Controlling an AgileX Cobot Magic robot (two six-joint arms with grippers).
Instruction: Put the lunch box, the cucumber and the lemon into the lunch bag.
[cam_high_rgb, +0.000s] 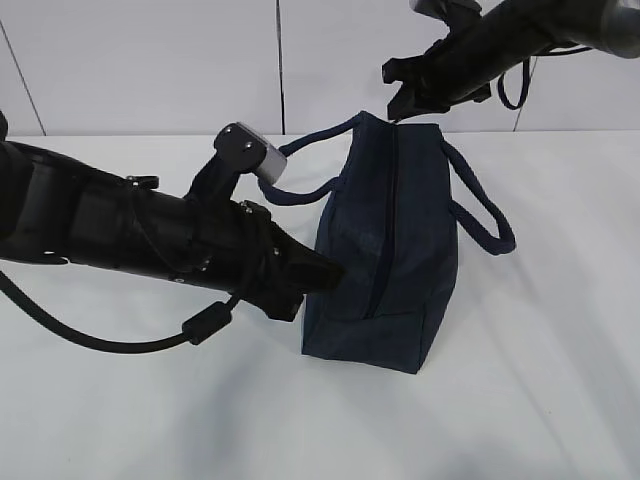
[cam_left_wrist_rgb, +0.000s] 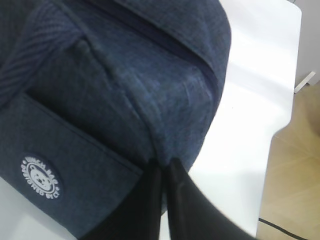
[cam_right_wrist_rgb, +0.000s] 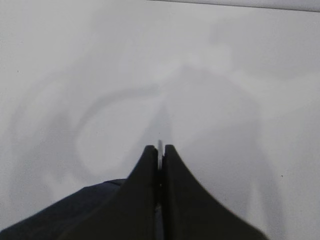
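Observation:
The dark navy lunch bag (cam_high_rgb: 385, 230) stands on the white table with its zipper (cam_high_rgb: 385, 210) running along the top, closed as far as it shows. My left gripper (cam_high_rgb: 335, 275) is at the bag's near left end. In the left wrist view its tips (cam_left_wrist_rgb: 164, 162) are shut in front of the bag's fabric (cam_left_wrist_rgb: 125, 90), beside the round white logo (cam_left_wrist_rgb: 41, 176). My right gripper (cam_high_rgb: 400, 108) hovers at the bag's far top end. In its wrist view it (cam_right_wrist_rgb: 159, 148) is shut on a thin metal zipper pull (cam_right_wrist_rgb: 159, 146). Lunch box, cucumber and lemon are out of view.
The bag's loop handles (cam_high_rgb: 480, 215) hang out to both sides. My left arm's cable (cam_high_rgb: 100, 335) loops over the table at the left. A white wall (cam_high_rgb: 150, 60) stands behind the table. The table's edge and the wooden floor (cam_left_wrist_rgb: 295, 190) show in the left wrist view.

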